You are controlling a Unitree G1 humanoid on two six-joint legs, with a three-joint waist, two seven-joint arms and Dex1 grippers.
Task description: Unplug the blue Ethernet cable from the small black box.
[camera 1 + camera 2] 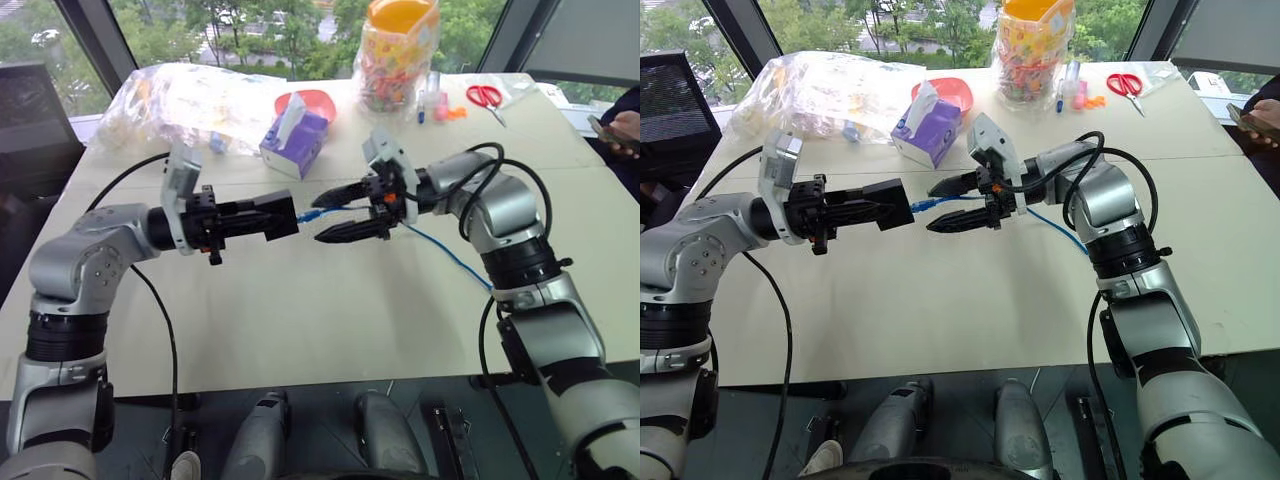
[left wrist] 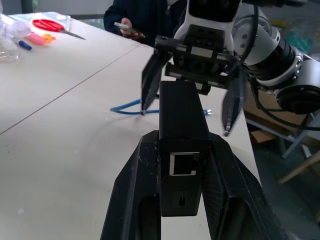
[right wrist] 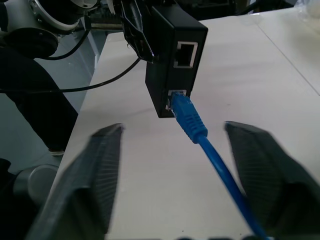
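The left hand [image 1: 285, 218] grips the small black box [image 3: 172, 60] above the bench [image 1: 300, 320]. The blue Ethernet cable [image 3: 200, 137] sits plugged in (lower of 2 ports). The right hand [image 1: 335, 215] stands wide apart around the cable, not touching.

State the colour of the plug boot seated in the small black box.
Bright blue, like its cable; the plug boot shows best in the right wrist view.

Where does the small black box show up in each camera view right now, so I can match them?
Left eye view: small black box at centre, at the left gripper's tip.
Right eye view: left of centre, same gripper.
Left wrist view: upright at centre, empty port facing the camera.
Right wrist view: top centre.
Shared landmark: the blue Ethernet cable, plugged into the box and running toward the right gripper.
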